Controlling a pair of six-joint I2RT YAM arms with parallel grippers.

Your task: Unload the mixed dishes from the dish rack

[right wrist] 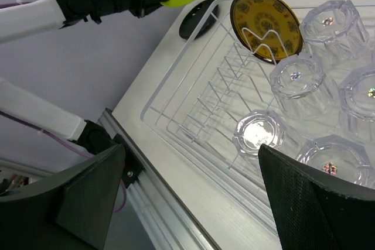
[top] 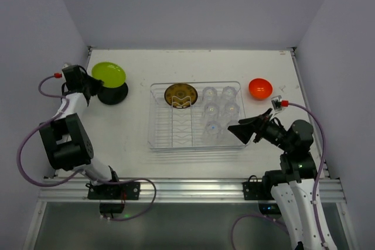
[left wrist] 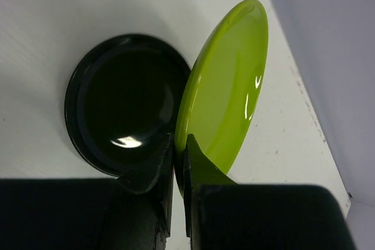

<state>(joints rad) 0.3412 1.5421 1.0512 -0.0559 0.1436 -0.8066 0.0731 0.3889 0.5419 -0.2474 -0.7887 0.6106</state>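
Note:
The clear dish rack [top: 153, 118] lies mid-table. In it a round yellow plate with a dark rim [top: 180, 95] stands upright in the ribs at the back, also seen in the right wrist view [right wrist: 266, 24]. Several clear glass cups [top: 212, 128] sit upside down in the rack's right half [right wrist: 259, 134]. The orange bowl [top: 260, 88] sits on the table right of the rack. My left gripper [top: 94, 84] [left wrist: 180, 139] is shut on the rim of a lime green plate [left wrist: 225, 86], held tilted over a black dish [left wrist: 123, 103]. My right gripper [top: 243, 130] [right wrist: 190, 147] is open and empty, above the rack's front right.
The black dish [top: 113, 93] lies on the table far left, near the left wall. The table's aluminium front rail [top: 187, 188] runs along the near edge. Grey walls close in the table on the left, back and right.

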